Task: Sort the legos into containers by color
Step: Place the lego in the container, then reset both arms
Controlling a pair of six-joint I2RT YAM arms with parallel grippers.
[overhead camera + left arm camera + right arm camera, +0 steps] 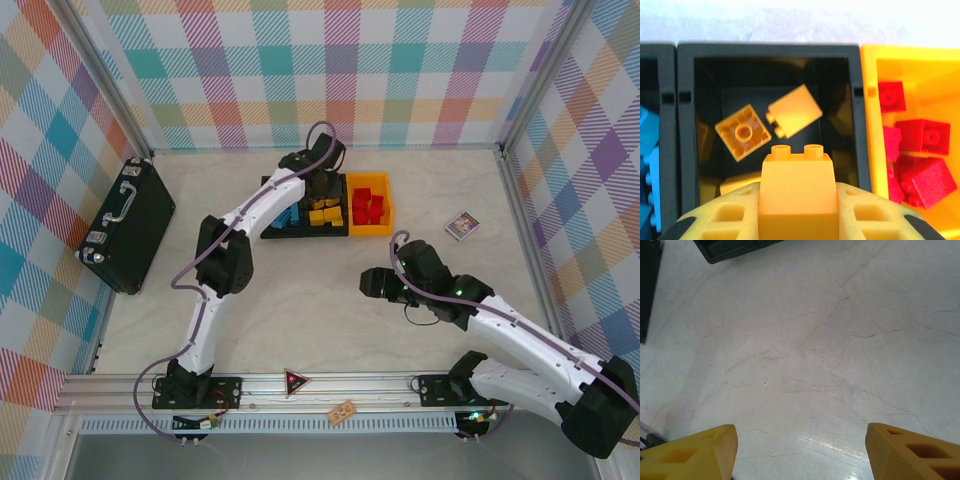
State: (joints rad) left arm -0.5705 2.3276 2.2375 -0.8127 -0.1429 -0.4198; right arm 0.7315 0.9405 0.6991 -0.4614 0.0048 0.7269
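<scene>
Status: left gripper (798, 220) clamped on yellow-orange lego brick (797, 182) above middle black bin (769, 50), near tabletop (300, 330) far edge, centre | right gripper (800, 452) parted, empty, over tabletop | red legos (920, 145) in yellow-orange bin (867, 65)

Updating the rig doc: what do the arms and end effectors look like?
The left arm and right arm have white link shells, black joint housings and black bases. A purplish-grey cable loops along each. The left end effector and right end effector carry yellow-orange fingers with rectangular cut-out pockets.
</scene>
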